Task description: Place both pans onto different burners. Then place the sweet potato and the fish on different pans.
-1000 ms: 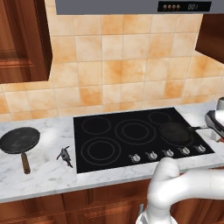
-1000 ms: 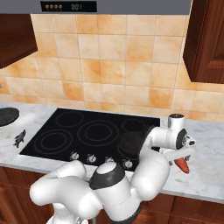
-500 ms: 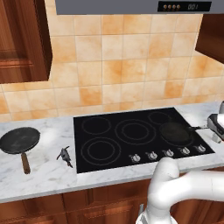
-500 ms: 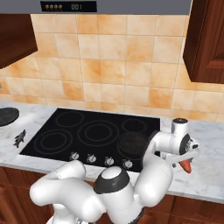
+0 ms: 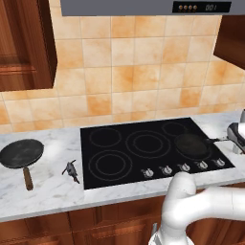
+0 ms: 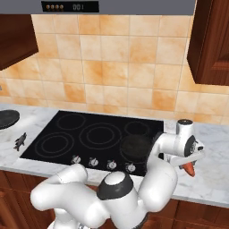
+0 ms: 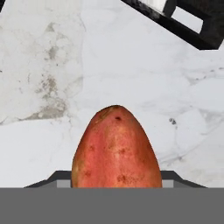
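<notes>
One sweet potato (image 7: pixel 115 148) sits gripped between the claw (image 7: pixel 115 177) tips.

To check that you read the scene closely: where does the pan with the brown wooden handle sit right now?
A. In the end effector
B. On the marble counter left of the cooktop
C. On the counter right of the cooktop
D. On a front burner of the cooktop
B: the wooden-handled pan rests on the marble counter, left of the black cooktop and off its rings.

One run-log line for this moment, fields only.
claw: around sweet potato, right of cooktop | thin-handled pan: on right front burner | wooden-handled pan: left counter | fish: left counter
</notes>
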{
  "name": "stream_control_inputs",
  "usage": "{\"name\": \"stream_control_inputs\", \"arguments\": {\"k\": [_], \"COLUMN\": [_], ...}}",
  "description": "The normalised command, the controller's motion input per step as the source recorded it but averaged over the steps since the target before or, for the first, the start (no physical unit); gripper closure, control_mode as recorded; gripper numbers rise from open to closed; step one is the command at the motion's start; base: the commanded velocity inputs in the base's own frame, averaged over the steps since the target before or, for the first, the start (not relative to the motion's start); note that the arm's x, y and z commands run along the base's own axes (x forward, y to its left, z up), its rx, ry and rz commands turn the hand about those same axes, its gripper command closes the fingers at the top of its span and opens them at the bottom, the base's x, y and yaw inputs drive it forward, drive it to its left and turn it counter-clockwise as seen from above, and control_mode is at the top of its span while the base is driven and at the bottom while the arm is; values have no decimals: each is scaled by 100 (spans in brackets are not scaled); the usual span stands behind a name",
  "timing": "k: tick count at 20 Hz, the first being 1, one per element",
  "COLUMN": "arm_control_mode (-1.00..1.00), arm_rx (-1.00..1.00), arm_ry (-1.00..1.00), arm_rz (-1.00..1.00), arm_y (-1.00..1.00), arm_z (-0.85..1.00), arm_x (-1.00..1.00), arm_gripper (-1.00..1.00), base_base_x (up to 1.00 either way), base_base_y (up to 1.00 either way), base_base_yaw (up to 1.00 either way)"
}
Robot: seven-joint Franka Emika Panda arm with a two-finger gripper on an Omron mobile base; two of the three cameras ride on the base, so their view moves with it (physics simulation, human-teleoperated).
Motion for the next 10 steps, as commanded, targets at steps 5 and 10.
{"name": "stream_control_inputs", "arguments": {"k": [5, 10], "arm_control_mode": [-100, -100], "arm_rx": [0, 0], "arm_ry": [0, 0], "arm_rz": [0, 0], "arm_y": [3, 9], "arm_z": [38, 39], "arm_x": [0, -3], "arm_gripper": [100, 100], "base_base_x": [0, 0], "base_base_y": [0, 0], "base_base_yaw": [0, 0]}}
